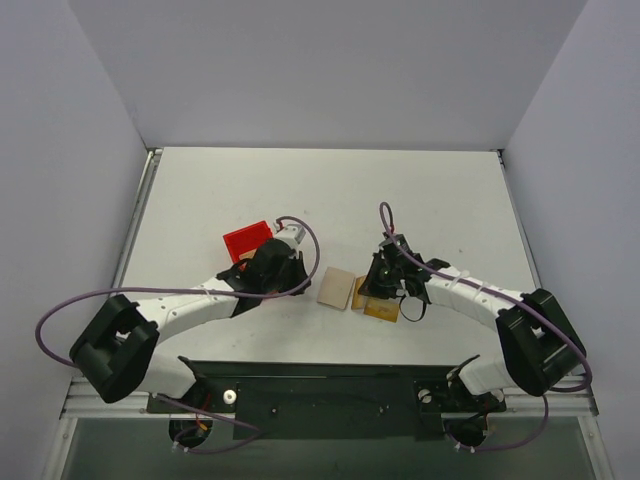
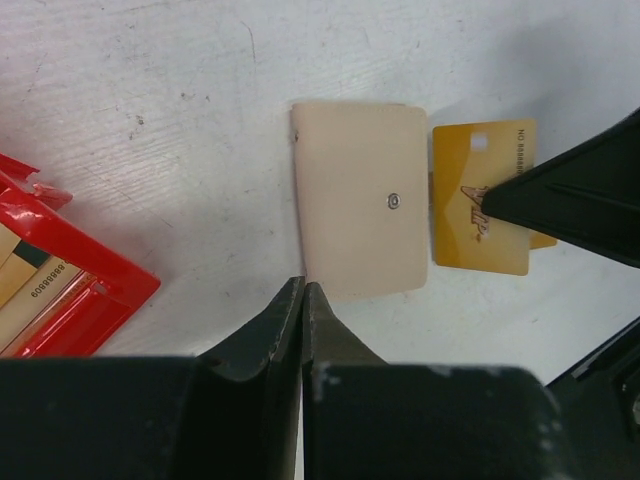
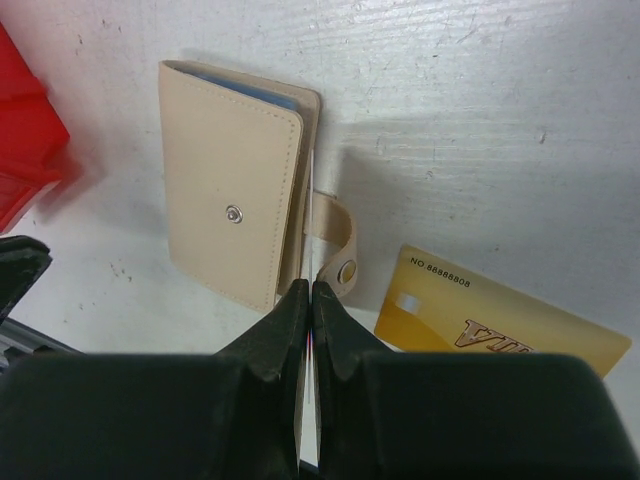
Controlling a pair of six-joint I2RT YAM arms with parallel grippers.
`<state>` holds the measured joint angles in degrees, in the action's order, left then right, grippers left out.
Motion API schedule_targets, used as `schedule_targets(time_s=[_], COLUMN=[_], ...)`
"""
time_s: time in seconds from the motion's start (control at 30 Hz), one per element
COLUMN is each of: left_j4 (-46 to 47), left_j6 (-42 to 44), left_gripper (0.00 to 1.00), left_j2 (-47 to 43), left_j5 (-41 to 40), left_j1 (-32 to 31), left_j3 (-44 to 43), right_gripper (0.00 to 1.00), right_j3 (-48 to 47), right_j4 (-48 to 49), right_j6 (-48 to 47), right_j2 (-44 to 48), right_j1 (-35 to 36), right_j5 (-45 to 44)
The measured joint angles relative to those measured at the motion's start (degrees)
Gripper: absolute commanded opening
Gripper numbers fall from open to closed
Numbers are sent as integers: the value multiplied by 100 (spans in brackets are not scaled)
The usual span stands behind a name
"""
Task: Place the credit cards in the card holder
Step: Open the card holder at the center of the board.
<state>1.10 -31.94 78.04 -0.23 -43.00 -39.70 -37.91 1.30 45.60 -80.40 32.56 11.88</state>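
Note:
The beige card holder lies on the table between my grippers, folded over, its snap tab undone and blue lining showing at the top. It also shows in the left wrist view. My right gripper is shut on a thin credit card seen edge-on; the card's edge reaches the holder's open side. An orange-yellow credit card lies flat right of the holder. My left gripper is shut and empty, just short of the holder's near edge.
A red plastic bin stands left of the holder, behind my left gripper; pale cards lie inside it. My right gripper hovers over the loose card. The table runs to grey walls on three sides.

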Motion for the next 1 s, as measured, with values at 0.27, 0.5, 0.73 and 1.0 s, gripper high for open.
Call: schedule_targets(time_s=[0.27, 0.5, 0.73, 1.0], left_j4=[42, 133, 177, 229], left_j6=[83, 96, 96, 90], left_gripper=[0, 0, 0, 0], left_j2=[660, 1161, 1447, 1596], left_j5=[-192, -234, -238, -236], left_j1=[-42, -42, -90, -358], left_j3=[-221, -293, -321, -415], right_gripper=[0, 0, 0, 0], right_j3=[149, 240, 278, 282], right_j4=[210, 356, 553, 732], right_j6=[74, 94, 116, 160], right_j2=[7, 7, 2, -101], right_j1=[-160, -258, -328, -376], right_j5=[223, 415, 649, 861])
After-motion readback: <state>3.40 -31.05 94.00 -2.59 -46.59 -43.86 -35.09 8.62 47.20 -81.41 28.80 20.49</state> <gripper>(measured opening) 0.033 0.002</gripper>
